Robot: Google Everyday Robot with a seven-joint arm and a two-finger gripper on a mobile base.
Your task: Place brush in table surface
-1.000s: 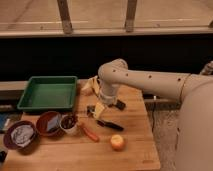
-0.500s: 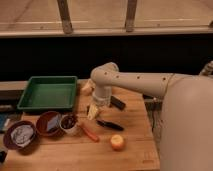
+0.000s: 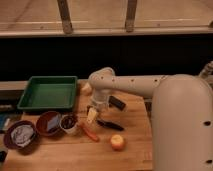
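One brush [image 3: 111, 125] flat on table [image 3: 134, 149], job not yet done. Gripper [image 3: 92, 115] hovers just beside its tip, jaws wide, holding nothing. Grasp still to come.

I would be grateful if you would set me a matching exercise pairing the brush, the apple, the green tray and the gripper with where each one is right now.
Things:
1. brush
2. apple
3. green tray
4. gripper

Places:
A. far left, behind the bowls
B. in front of the brush, right of the orange stick
C. lying flat on the table surface, between gripper and apple
D. hanging open just left of the brush, holding nothing

Pairs: 1-C; 2-B; 3-A; 4-D
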